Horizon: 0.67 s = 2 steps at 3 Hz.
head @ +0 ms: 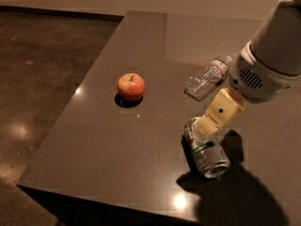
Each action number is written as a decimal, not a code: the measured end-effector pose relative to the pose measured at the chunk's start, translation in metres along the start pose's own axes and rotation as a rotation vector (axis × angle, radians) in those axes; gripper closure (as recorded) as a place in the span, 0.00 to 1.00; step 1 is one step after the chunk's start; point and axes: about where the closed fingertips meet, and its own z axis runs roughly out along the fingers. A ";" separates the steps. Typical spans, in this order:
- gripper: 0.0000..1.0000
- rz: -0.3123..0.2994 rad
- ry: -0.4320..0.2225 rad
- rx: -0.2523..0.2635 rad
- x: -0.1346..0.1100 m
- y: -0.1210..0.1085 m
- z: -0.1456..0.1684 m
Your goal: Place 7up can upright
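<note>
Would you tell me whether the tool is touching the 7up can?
Cannot tell: the camera view shows the tool overlapping the 7up can at its far end.

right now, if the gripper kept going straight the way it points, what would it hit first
The 7up can, lying on its side: the gripper points down-left at its far end, though depth is unclear.

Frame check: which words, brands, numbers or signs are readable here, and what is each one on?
Nothing in this view is legible.
7up can, lying on its side: green markings on its wall, too blurred to read.
Water bottle, lying on its side: label band near the neck, unreadable.
Apple: no text.
Gripper, above the can's far end: no lettering visible.
</note>
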 end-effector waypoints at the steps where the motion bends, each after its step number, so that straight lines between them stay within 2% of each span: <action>1: 0.00 0.117 0.027 -0.013 0.003 0.004 0.015; 2: 0.00 0.173 0.056 -0.020 0.002 0.014 0.031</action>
